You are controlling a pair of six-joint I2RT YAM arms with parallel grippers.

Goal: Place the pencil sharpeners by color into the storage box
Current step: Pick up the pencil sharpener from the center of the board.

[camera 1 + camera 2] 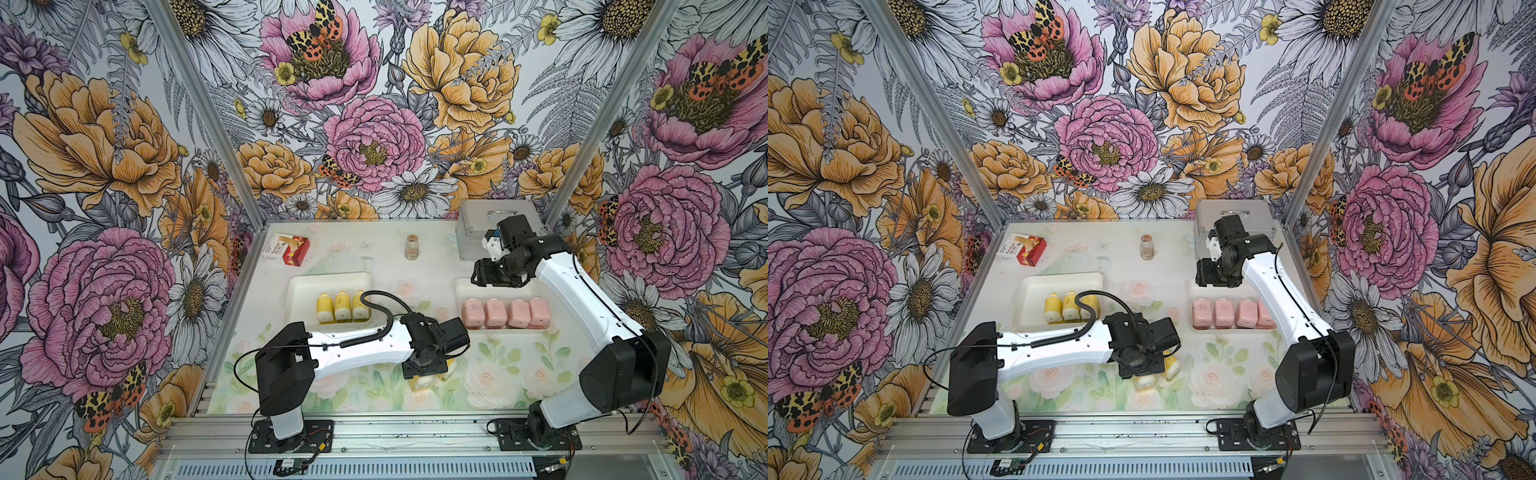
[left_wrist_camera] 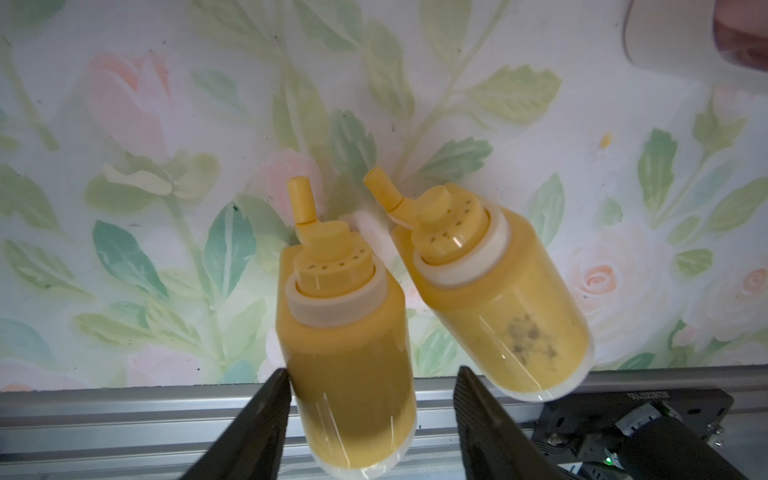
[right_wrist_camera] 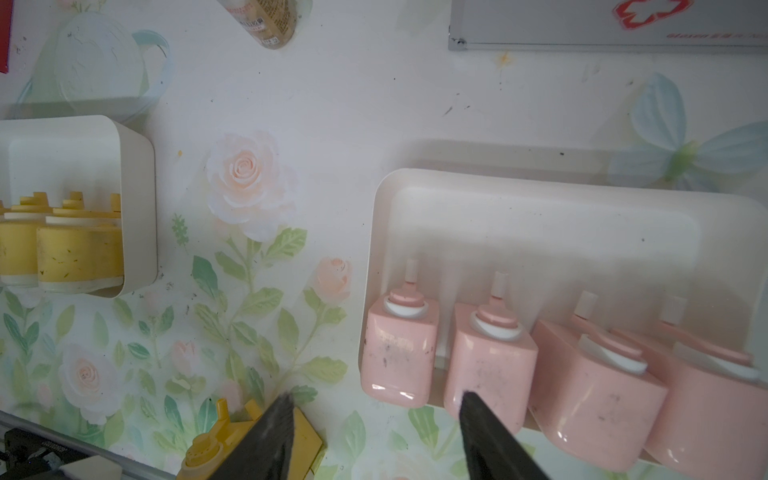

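Left wrist cam tells most of the story: the left gripper (image 2: pixel 372 371) sits over a loose sharpener (image 2: pixel 349 357), a yellow one lying on the table (image 2: pixel 124 208). Jaws are apart with the body sitting between them. One finger (image 2: pixel 266 419) looks right up against it and the other has a sliver of gap, so I wouldn't call it clamped. A second loose sharpener (image 2: pixel 498 307), also yellow and a bit smudged, lies just beside it, angled so the two nozzles nearly meet.

Treat the table as a clock with 12 at the back wall. In both top views that loose pair is at about 6, mostly hidden under the left arm (image 1: pixel 357 349). Three yellow sharpeners (image 1: pixel 341 307) lie side by side in the left tray (image 1: pixel 328 282) at about 9, nozzles toward 12. Four pink sharpeners (image 1: pixel 505 312) are lined up in the right tray (image 1: pixel 467 289) at about 3, same way round.

The right gripper (image 3: pixel 377 395) hangs over the 12 side of the right tray, jaws apart with nothing between them.

Other stuff: a small jar (image 1: pixel 411 247) stands at 12, a red carton (image 1: pixel 291 249) at about 11, and a metal case (image 1: pixel 478 224) at about 1, partly behind the right arm (image 1: pixel 573 286).
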